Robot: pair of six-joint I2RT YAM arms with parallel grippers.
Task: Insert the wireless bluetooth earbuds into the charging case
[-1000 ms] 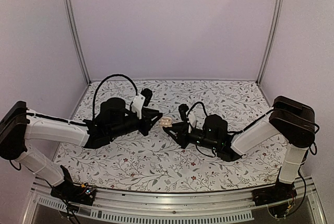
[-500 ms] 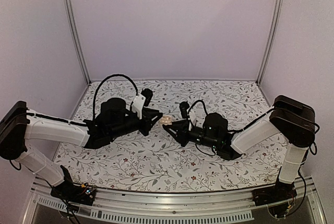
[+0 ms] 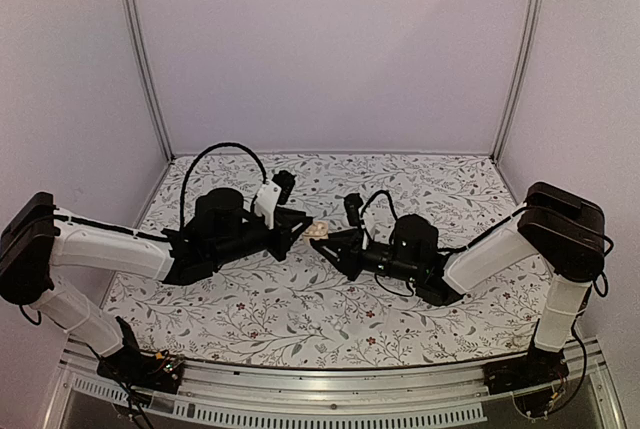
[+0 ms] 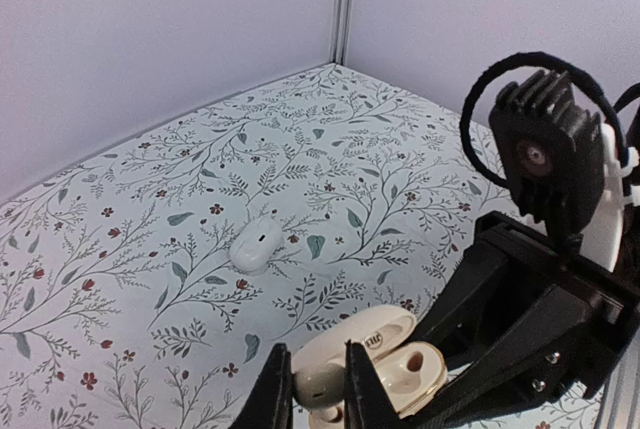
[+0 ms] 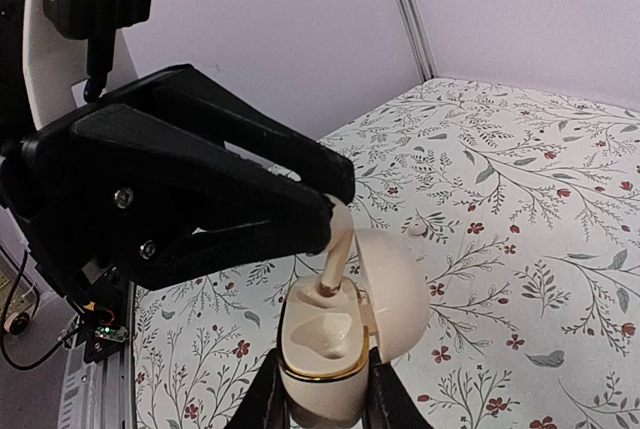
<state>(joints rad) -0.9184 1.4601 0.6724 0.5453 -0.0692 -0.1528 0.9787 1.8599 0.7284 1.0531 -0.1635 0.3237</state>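
My right gripper (image 5: 325, 404) is shut on the white charging case (image 5: 335, 349), holding it upright above the table with its lid (image 5: 400, 289) hinged open. My left gripper (image 4: 318, 394) is shut on one white earbud (image 4: 322, 381). The stem (image 5: 335, 254) of this earbud points down and its tip touches the far socket of the case. The near socket is empty. In the top view the two grippers meet at the case (image 3: 318, 232) in the middle of the table. A second earbud (image 4: 256, 245) lies loose on the table beyond the case.
A floral-patterned cloth (image 3: 300, 309) covers the table. Plain walls with metal corner posts (image 3: 140, 59) close in the back and both sides. The left gripper's black body (image 5: 170, 179) is to the left of the case.
The right gripper carried the case a little up, to the left gripper's tip. In the last half second almost nothing moved.
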